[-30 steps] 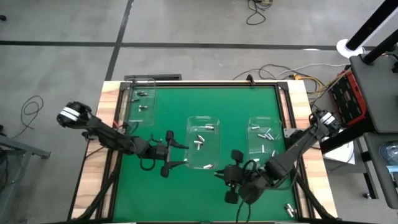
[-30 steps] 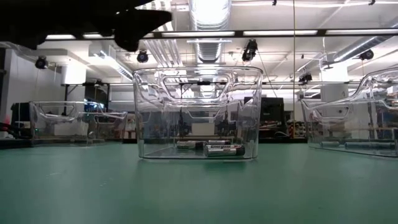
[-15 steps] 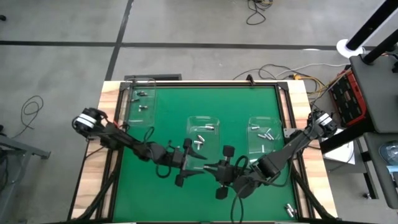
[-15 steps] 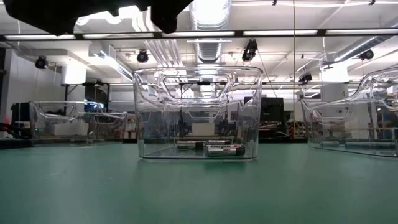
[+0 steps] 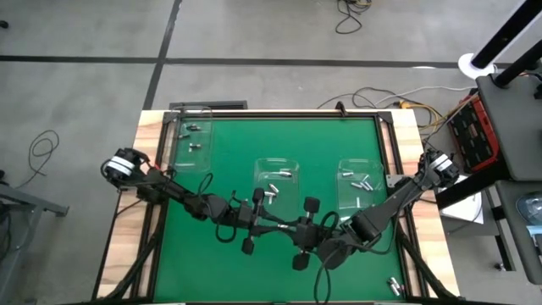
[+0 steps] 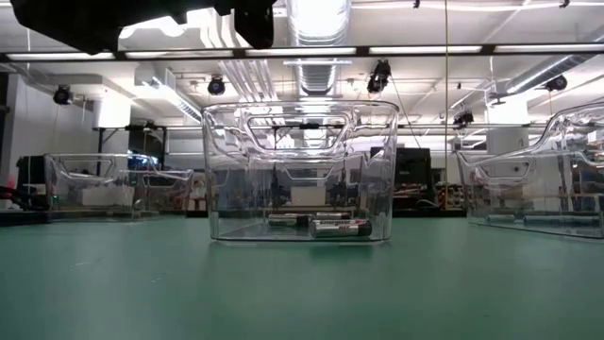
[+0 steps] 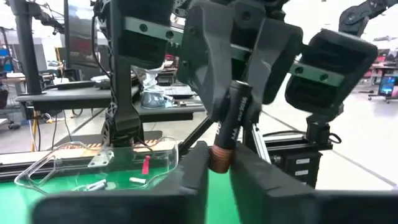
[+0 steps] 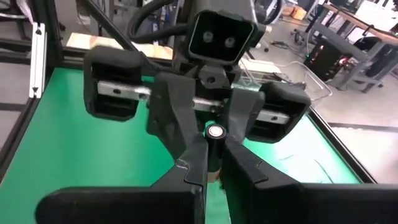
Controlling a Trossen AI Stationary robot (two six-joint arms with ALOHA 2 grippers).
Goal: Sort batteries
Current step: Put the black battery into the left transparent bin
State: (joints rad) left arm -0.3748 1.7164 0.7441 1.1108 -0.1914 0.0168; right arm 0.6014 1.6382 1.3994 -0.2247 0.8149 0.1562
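I have both grippers meeting tip to tip above the mat in front of the middle bin [image 5: 278, 193]. Left gripper [image 5: 273, 223] and right gripper [image 5: 282, 227] both pinch the same dark battery [image 8: 215, 144].

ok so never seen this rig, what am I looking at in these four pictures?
Two robot arms work at a green table. One picture looks straight down, one looks level across the tabletop, and one comes from a camera on each wrist. Three clear bins stand on the table with small loose batteries inside. The left end effector and right end effector meet in front of the middle bin, both closed on one dark, copper-tipped battery. It looks like a handover, though I can't tell which way.
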